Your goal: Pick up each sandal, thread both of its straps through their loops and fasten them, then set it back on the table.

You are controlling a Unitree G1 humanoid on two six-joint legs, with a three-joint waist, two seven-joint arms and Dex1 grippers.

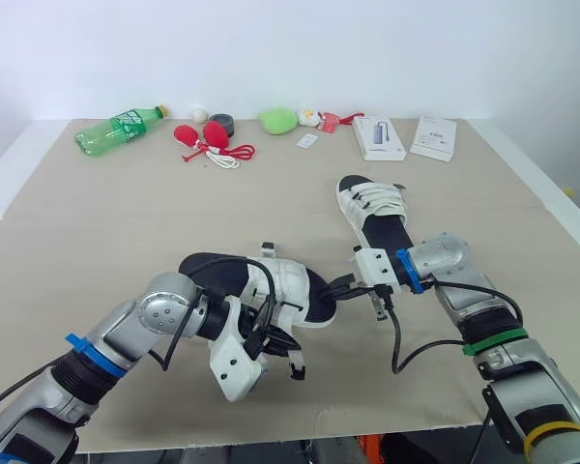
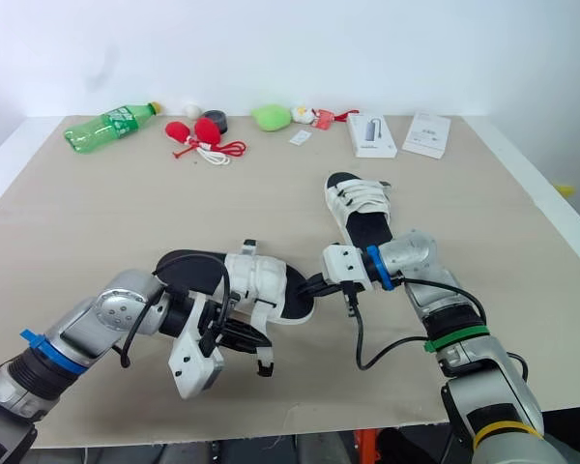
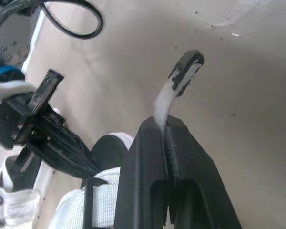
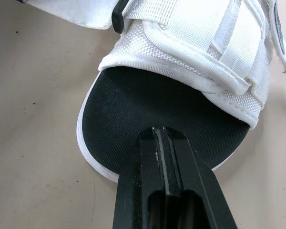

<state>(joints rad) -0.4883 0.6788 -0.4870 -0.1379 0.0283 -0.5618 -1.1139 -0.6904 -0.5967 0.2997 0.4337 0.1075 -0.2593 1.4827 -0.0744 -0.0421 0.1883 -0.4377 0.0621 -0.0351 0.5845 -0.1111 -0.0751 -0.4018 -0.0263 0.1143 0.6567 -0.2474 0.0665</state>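
A white sandal with a black insole lies near the table's front, between my two grippers. My left gripper is at its near side, shut on a white strap whose black tip sticks out past the fingers. My right gripper is shut, with its tips resting on the toe of the black insole. I cannot tell whether it pinches the sole. The second white sandal lies on the table beyond my right arm, its straps loosely across it.
Along the far edge lie a green bottle, red items with a cord, a green toy and two white boxes. The table's front edge runs just below my arms.
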